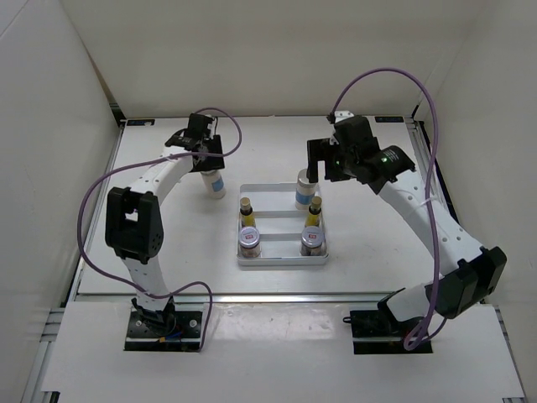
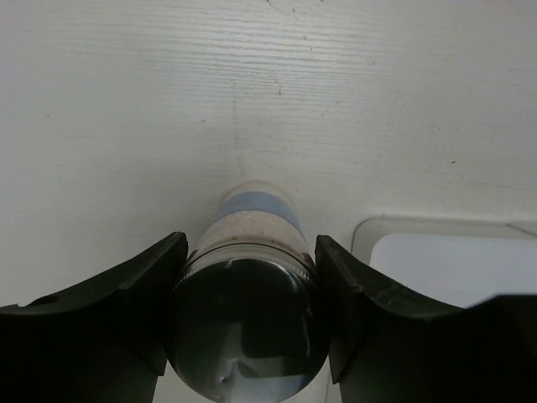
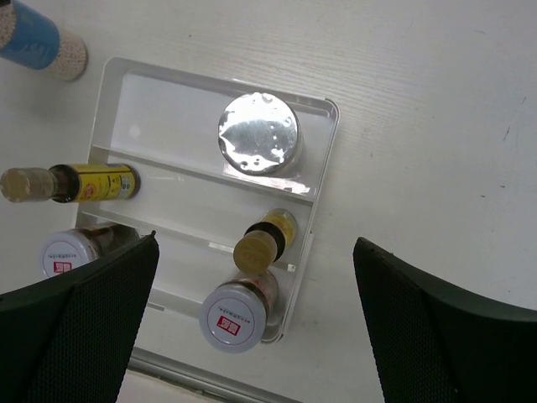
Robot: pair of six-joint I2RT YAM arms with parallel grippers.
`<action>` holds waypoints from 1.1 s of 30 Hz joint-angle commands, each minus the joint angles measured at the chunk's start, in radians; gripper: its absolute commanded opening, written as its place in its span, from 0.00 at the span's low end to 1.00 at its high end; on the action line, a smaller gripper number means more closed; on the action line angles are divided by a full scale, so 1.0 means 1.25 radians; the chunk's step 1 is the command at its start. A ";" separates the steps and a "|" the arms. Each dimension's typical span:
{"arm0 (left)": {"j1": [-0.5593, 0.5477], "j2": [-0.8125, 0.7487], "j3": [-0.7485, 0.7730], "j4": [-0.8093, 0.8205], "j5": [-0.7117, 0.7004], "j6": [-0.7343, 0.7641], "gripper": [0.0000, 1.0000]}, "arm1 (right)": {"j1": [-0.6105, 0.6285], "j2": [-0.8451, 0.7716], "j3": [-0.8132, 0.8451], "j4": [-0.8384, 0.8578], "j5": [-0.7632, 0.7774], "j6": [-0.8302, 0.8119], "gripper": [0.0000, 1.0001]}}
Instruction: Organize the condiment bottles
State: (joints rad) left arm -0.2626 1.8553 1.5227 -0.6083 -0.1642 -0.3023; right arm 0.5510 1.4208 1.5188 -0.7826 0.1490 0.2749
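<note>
A white tray holds five condiment bottles: a tall white blue-labelled one at its back right, two slim yellow ones in the middle row, and two silver-lidded jars in front. My left gripper is shut on the silver cap of the second white bottle, upright, left of the tray. My right gripper is open and empty above the tray's back right. The right wrist view shows the white bottle's cap, a yellow bottle and a jar.
The tray's corner lies just right of the held bottle. White walls enclose the table on the left, back and right. Purple cables loop over both arms.
</note>
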 commanded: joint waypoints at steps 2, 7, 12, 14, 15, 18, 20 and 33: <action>-0.018 -0.075 0.101 -0.012 0.022 0.004 0.21 | -0.002 -0.044 -0.030 0.001 -0.006 -0.022 1.00; -0.079 -0.128 0.211 -0.034 0.015 0.027 0.15 | -0.009 -0.060 -0.048 0.001 0.001 -0.030 1.00; -0.148 -0.145 0.229 -0.034 0.103 0.048 0.14 | -0.009 -0.085 -0.064 0.001 0.008 -0.022 1.00; -0.182 -0.145 0.203 -0.034 0.103 0.058 0.13 | -0.009 -0.095 -0.071 0.001 0.016 -0.022 1.00; -0.200 -0.153 0.191 -0.034 0.103 0.058 0.13 | -0.009 -0.095 -0.080 0.001 0.016 -0.022 1.00; -0.218 -0.153 0.137 -0.034 0.111 0.058 0.11 | -0.009 -0.111 -0.087 0.001 0.016 -0.015 1.00; -0.228 -0.153 0.096 -0.034 0.111 0.043 0.11 | -0.009 -0.119 -0.095 -0.007 0.023 -0.015 1.00; -0.262 -0.116 -0.061 0.028 0.038 0.019 0.14 | -0.009 -0.157 -0.111 -0.029 0.038 -0.015 1.00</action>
State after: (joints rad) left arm -0.5827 1.7168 1.4639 -0.6209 -0.0784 -0.2672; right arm 0.5434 1.2583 1.3903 -0.8143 0.1814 0.2546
